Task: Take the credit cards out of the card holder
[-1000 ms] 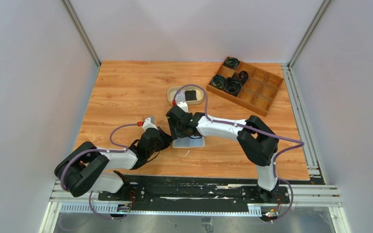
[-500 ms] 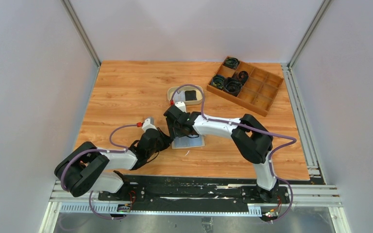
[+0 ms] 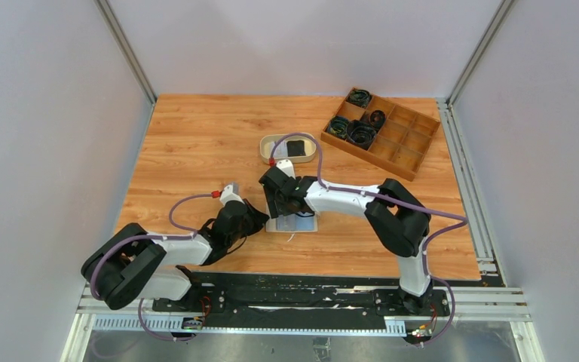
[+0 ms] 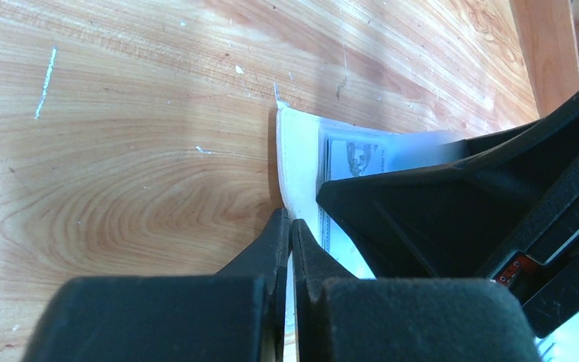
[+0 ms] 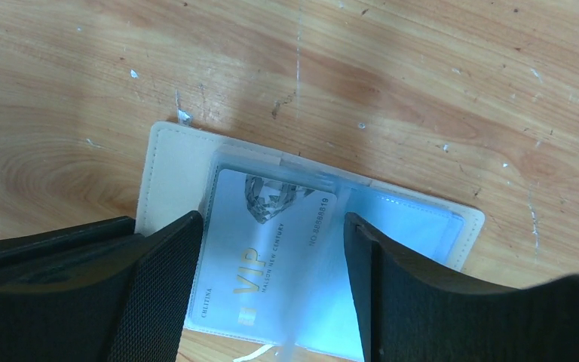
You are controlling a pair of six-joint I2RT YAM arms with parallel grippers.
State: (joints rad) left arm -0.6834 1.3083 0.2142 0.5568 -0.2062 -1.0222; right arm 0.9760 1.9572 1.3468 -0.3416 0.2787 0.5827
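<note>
On the wooden table point(image 3: 196, 151), near the middle front: card holder point(image 5: 170, 162) opened flat, pale inside up, directly beneath the right gripper point(image 5: 271, 226). Right jaws spread wide and holding nothing, one finger at each side of a white VIP credit card point(image 5: 264, 256) seated in the clear sleeve point(image 5: 407, 219). At the holder's left edge: left gripper point(image 4: 289, 226) closed tight, tips touching that edge; unclear whether pinching it.

oval tray point(image 3: 265, 148), wooden box point(image 3: 405, 154)
</note>
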